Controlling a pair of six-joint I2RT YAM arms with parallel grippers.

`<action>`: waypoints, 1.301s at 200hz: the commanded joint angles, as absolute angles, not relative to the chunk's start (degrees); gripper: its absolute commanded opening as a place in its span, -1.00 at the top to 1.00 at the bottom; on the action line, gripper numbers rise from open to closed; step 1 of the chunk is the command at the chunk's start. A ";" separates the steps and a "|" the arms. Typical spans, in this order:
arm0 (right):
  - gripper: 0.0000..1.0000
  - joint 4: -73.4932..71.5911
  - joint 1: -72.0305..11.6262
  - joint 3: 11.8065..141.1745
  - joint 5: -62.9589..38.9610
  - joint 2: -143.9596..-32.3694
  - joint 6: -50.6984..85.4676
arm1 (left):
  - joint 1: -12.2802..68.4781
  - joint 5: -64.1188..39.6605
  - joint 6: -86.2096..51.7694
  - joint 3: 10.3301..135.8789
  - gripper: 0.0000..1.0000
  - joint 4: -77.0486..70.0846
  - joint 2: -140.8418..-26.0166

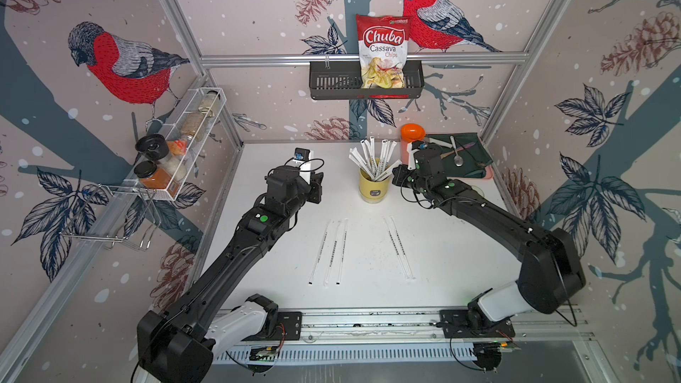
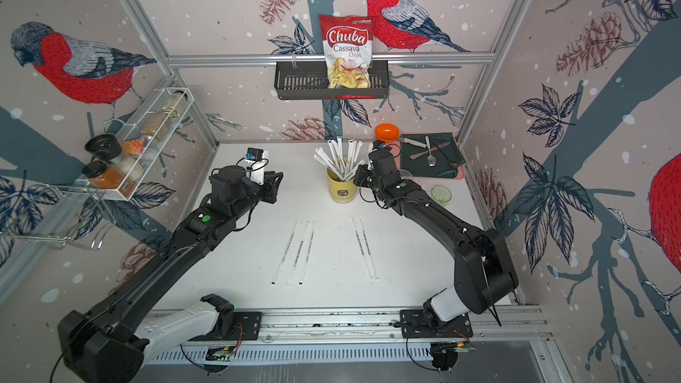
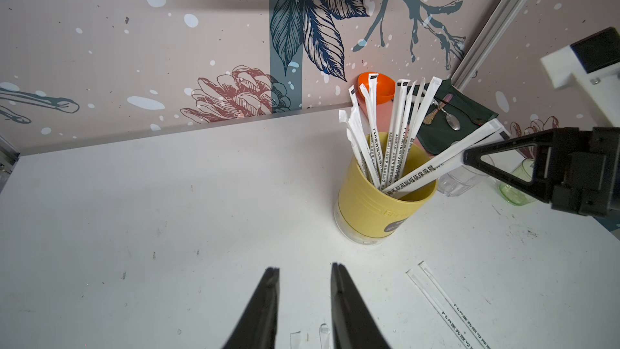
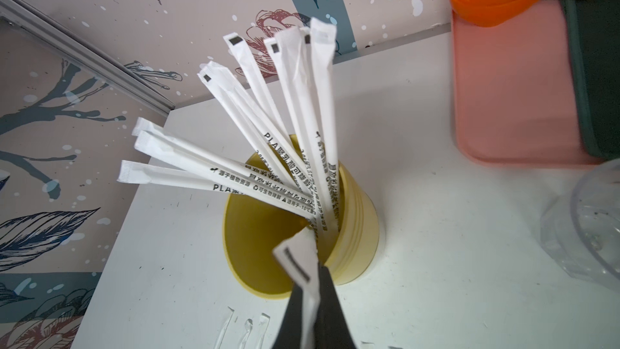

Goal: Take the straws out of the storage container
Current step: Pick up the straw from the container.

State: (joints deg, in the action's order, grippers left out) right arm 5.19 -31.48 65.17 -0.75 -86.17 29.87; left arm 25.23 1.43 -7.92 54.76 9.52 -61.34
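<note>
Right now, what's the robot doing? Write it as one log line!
right gripper: shut on one straw in the storage container | left gripper: open, empty, above the table | loose straws: lying on table

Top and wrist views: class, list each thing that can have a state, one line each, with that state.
storage container, upright, holding straws.
straws in the container, standing, fanned out.
held straw, leaning out sideways, pinched near its top end.
straws on the table, five, lying flat.
right gripper, shut on the held straw.
left gripper, open, empty.
</note>
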 commanded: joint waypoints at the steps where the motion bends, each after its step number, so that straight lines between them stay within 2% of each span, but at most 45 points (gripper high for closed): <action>1: 0.91 7.10 -31.90 66.52 -1.14 -85.14 29.22 | 25.14 0.97 -7.40 55.02 0.39 7.91 -61.22; 33: 0.89 11.46 -32.08 68.95 -0.64 -85.07 28.21 | 25.18 1.05 -7.38 54.93 0.39 7.92 -60.97; 78: 1.00 16.79 -32.56 73.35 -0.72 -84.46 25.37 | 25.14 0.70 -7.48 54.95 0.39 7.91 -60.77; 145: 1.00 42.32 -35.71 94.13 4.61 -82.78 16.78 | 25.14 0.97 -7.64 54.93 0.39 7.90 -59.86; 194: 1.00 65.94 -36.11 108.66 -1.23 -82.53 15.92 | 25.14 0.10 -8.09 55.12 0.39 7.95 -59.67; 214: 1.00 71.63 -36.19 108.21 -4.17 -81.99 17.05 | 25.14 -0.13 -8.59 55.02 0.39 7.91 -59.50; 227: 1.00 72.51 -36.22 103.23 -5.25 -80.16 17.95 | 25.14 -0.93 -8.78 55.14 0.39 7.91 -59.58; 260: 1.00 74.99 -37.11 90.53 -0.27 -78.62 20.01 | 25.14 -2.59 -9.47 55.06 0.39 8.26 -59.72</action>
